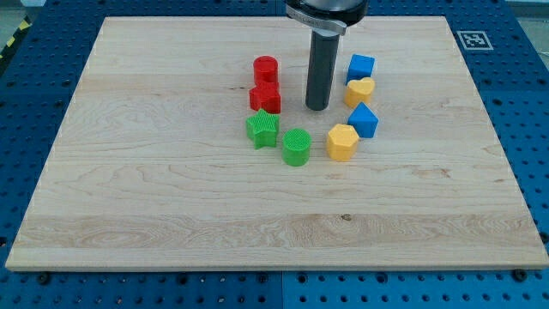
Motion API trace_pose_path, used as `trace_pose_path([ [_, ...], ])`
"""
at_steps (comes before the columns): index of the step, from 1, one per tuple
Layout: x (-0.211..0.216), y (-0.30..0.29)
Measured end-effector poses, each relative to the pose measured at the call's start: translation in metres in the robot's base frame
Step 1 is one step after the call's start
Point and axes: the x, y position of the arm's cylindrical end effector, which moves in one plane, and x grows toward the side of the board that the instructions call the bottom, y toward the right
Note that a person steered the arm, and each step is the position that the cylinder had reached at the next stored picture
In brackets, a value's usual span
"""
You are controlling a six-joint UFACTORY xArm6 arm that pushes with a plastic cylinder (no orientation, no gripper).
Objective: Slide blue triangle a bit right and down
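The blue triangle [364, 119] lies on the wooden board [171, 197], right of centre, between a yellow heart [360, 91] above it and a yellow hexagon [341, 142] at its lower left. My tip [317, 107] rests on the board to the triangle's left and slightly above it, a block's width away, not touching it. The rod [321, 69] comes down from the view's top.
A blue cube [361, 67] sits above the yellow heart. A red cylinder [265, 69] and a red star [265, 98] stand left of my tip. A green star [262, 129] and a green cylinder [296, 146] lie below-left of it.
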Motion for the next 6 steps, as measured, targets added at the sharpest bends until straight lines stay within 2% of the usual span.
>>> trace_pose_path([
  [2, 0.024, 0.038],
  [6, 0.047, 0.121],
])
